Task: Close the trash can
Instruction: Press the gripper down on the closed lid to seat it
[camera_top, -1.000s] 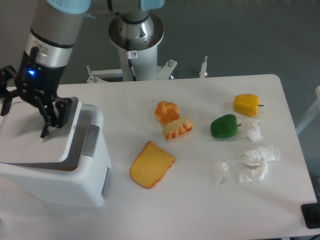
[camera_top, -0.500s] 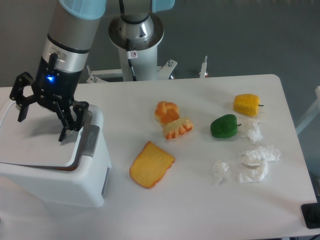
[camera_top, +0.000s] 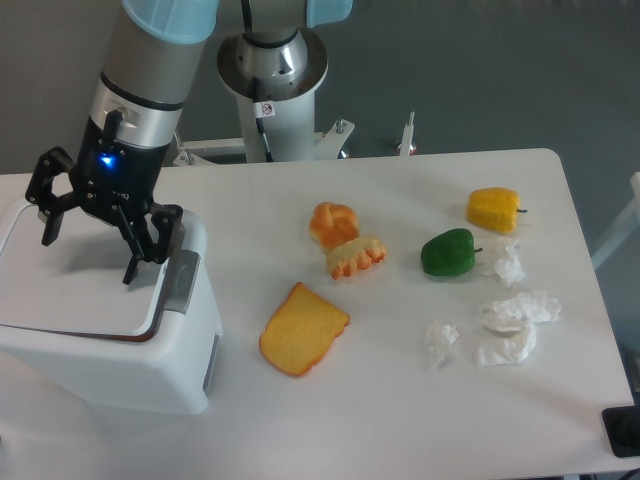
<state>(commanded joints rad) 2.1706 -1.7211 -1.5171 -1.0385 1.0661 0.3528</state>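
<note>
Lowered slightly since the earlier frame, the gripper (camera_top: 92, 240) is seen above the trash can (camera_top: 110, 330), its fingers spread apart and holding nothing. Directly beneath it, the can's lid (camera_top: 75, 295) lies nearly flat, the latch (camera_top: 181, 281) at its right edge.

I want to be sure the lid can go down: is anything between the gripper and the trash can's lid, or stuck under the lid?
Nothing visible stands between them. The open gripper hangs directly over the lid of the trash can, and no object lies on the lid or pokes out at its edge. The food and crumpled paper lie apart on the table.
</note>
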